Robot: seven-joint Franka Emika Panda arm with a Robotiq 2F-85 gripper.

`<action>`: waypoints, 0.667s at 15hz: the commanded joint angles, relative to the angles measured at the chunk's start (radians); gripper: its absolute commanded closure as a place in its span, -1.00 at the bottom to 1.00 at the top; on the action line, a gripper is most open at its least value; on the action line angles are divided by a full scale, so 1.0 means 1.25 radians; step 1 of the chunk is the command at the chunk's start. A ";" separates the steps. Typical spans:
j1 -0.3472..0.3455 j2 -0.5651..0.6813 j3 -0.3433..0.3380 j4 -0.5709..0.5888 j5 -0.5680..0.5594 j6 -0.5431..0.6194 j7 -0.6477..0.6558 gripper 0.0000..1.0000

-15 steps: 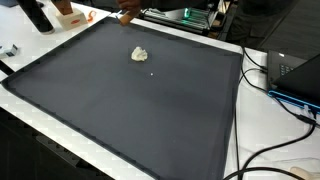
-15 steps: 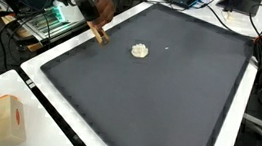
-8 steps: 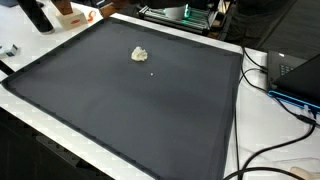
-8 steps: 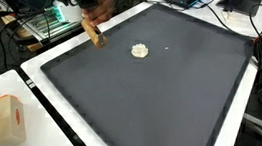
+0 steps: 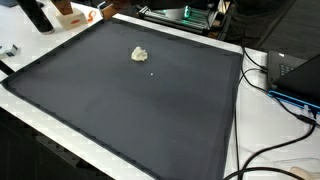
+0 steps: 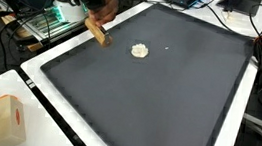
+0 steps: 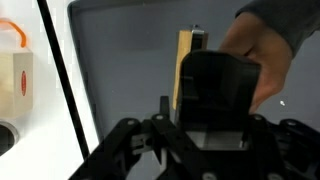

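In the wrist view my gripper (image 7: 216, 98) shows as one dark mass in the middle, and no gap between its fingers can be made out. A tan wooden block (image 7: 185, 66) is held up just behind it over the dark mat (image 7: 120, 70). A person's hand (image 7: 262, 50) reaches in from the right, close against the dark mass. In an exterior view the same block (image 6: 97, 34) hangs tilted over the mat's (image 6: 158, 97) edge under the hand (image 6: 102, 1). A small crumpled white bit (image 6: 140, 51) lies nearby on the mat, seen in both exterior views (image 5: 141, 54).
An orange-and-white box (image 6: 5, 118) stands on the white table beside the mat. A laptop (image 5: 295, 75) and black cables (image 5: 270, 150) lie past the mat's far side. A metal-framed machine lit by a green light sits behind the mat.
The hand with the tan block has shifted a little along the mat's edge. It still shows at the top of an exterior view, as it did a second ago.
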 commanded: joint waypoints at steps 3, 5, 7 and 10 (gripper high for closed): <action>-0.010 0.005 -0.001 -0.001 0.016 0.024 -0.050 0.52; -0.008 0.003 0.008 0.005 0.003 0.005 -0.022 0.02; -0.007 0.005 0.009 0.005 0.003 0.005 -0.022 0.02; -0.007 0.005 0.009 0.005 0.003 0.005 -0.022 0.02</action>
